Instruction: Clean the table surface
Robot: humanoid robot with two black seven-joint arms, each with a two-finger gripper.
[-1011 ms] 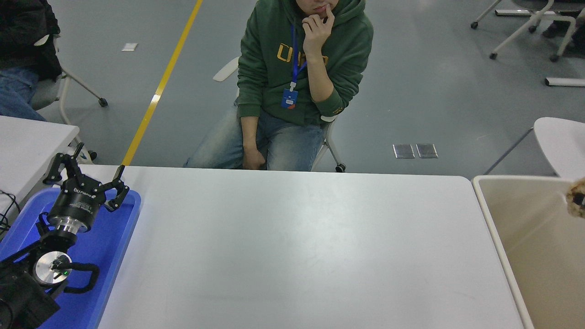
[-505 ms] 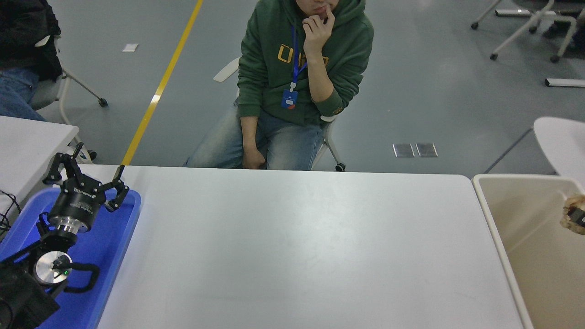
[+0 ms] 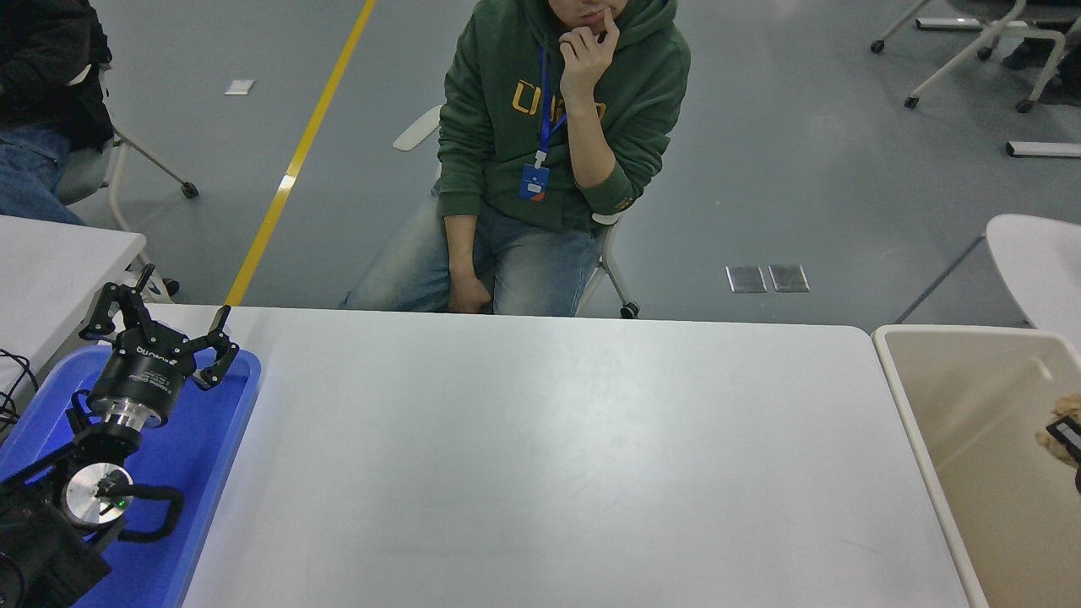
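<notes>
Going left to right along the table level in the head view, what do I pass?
Blue tray with the left gripper parked above it → white table surface → beige bin → tan crumpled object at the right edge, over the bin.

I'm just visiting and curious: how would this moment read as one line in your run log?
table surface: bare | left gripper: open, parked over blue tray | right gripper: over beige bin, holding tan item

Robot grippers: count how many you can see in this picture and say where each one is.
2. The left gripper hangs open above the blue tray at lower left. The right gripper barely shows at the right edge, over the beige bin, mostly cropped.
</notes>
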